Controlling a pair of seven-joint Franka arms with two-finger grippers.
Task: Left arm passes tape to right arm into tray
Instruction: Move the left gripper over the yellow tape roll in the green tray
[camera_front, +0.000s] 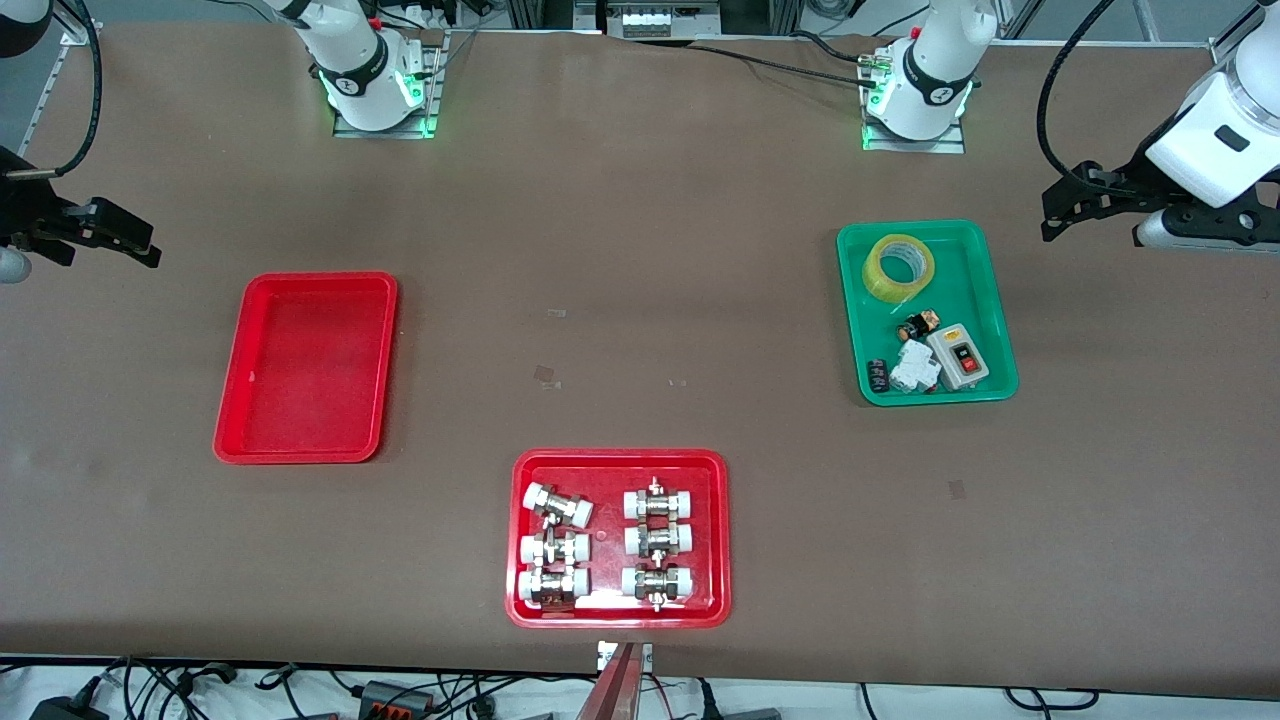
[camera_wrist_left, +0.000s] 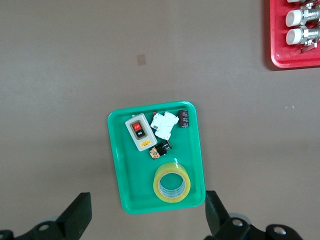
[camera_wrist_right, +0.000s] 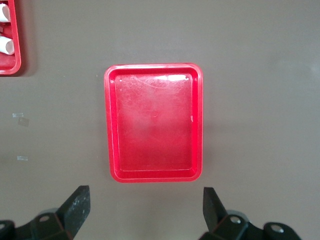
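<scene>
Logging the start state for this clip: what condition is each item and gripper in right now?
Tape: lying flat in the green tray, untouched.
Red tray: empty.
Fittings tray: holding six white-capped fittings.
Left gripper: open, over the table beside the green tray.
Right gripper: open, over the table beside the red tray.

The wide roll of translucent yellow packing tape (camera_front: 899, 266) (camera_wrist_left: 172, 181) lies flat at the green tray's 12 o'clock end. The shallow glossy red plastic tray (camera_front: 306, 368) (camera_wrist_right: 154, 121) sits empty toward the worktop's right-arm end.
</scene>
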